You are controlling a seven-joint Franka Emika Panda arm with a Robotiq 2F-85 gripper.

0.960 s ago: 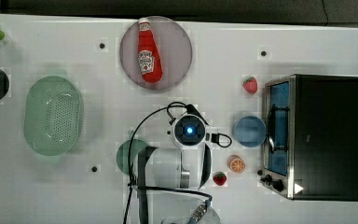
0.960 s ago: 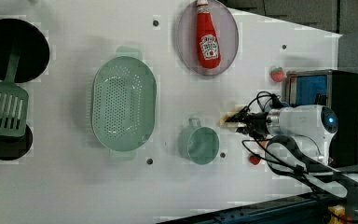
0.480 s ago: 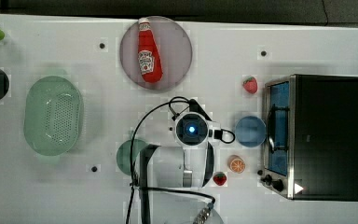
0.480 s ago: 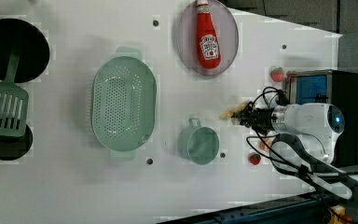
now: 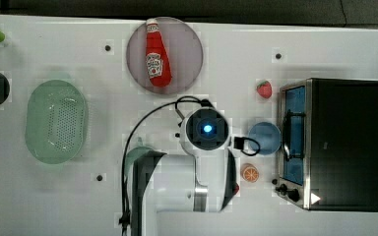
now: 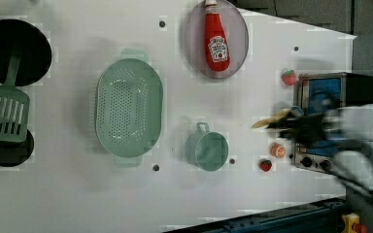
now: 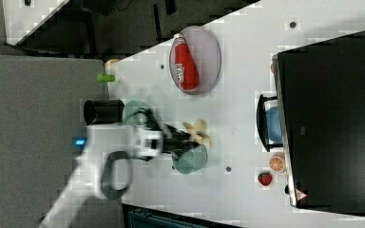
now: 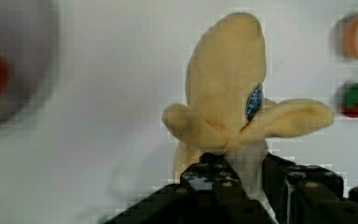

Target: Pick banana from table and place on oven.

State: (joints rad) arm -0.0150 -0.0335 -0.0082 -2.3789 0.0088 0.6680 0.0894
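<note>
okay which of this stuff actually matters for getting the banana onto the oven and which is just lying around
Part of the job: banana, held in the gripper; oven; table.

Just lying about: ketchup bottle on its plate, green colander, green cup, blue bowl, orange slice, strawberries.

ketchup bottle (image 5: 157, 59) on round plate (image 5: 189, 54) | green colander (image 5: 56, 120) | blue bowl (image 5: 266, 137) | orange slice (image 5: 250, 173)

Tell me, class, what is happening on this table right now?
A single robot arm has picked up the banana: its gripper is closed on the fruit's lower end, and the left view and right view show it carried clear of the white table. The oven, where it belongs, has nothing on its black top yet. A ketchup bottle lies on a plate.
</note>
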